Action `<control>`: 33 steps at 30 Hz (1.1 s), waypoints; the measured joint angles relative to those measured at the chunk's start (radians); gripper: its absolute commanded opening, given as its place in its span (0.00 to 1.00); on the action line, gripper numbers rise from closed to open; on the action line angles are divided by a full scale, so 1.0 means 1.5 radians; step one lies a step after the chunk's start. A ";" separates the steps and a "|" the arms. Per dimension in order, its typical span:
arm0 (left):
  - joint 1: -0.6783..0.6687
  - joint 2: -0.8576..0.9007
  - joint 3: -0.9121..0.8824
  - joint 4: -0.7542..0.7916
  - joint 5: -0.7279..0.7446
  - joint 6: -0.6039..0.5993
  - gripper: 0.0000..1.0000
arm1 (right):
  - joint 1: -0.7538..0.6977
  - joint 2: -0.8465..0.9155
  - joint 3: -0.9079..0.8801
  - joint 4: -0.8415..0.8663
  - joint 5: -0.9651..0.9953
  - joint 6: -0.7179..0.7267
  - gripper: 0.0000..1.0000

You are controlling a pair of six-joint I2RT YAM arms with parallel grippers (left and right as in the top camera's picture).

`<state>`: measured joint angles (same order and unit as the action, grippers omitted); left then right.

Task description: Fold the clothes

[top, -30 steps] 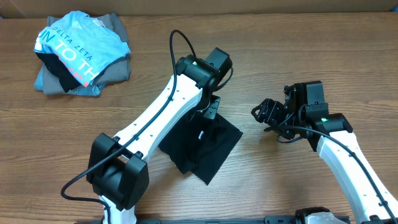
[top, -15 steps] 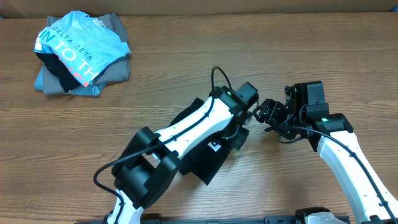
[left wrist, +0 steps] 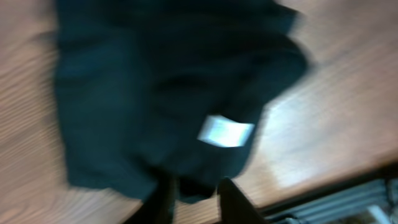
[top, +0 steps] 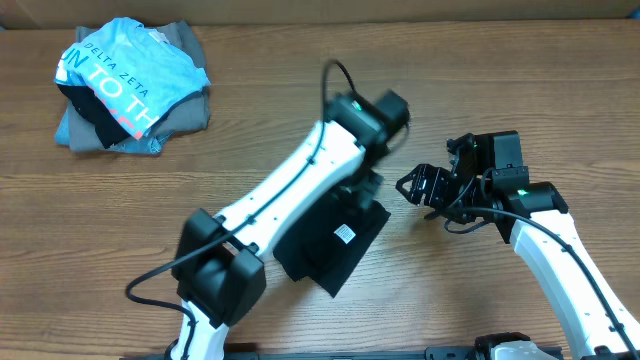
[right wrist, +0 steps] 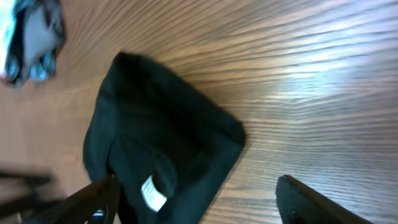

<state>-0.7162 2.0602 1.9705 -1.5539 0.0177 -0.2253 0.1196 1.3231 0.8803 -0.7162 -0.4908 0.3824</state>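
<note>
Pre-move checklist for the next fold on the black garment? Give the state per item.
1. Right gripper open and empty: ok.
2. Left gripper clear of the black garment: ok.
3. Garment lying fully on the table: ok.
4. White label tucked inside the fold: not ok, it shows on top.
5. Pile of other clothes apart from the garment: ok.

We find the clothes (top: 325,255) lying mid-table (top: 300,100), the right gripper (top: 420,190) just beside them on the right, and a shirt pile (top: 130,85) far back left.
</note>
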 measured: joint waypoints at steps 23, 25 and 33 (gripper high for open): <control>0.280 0.000 0.032 0.009 0.121 0.148 0.51 | 0.148 0.165 0.000 0.066 0.007 -0.161 0.04; 0.278 0.000 0.032 0.012 0.126 0.155 0.52 | 0.142 0.165 0.005 0.053 0.020 -0.158 0.04; 0.266 0.000 -0.028 0.050 0.137 0.168 0.51 | 0.099 0.165 0.081 -0.029 0.117 -0.127 0.04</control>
<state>-0.3172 2.0602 1.9282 -1.4784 0.2230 0.0261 0.2687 1.5711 1.0016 -0.7601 -0.3157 0.1925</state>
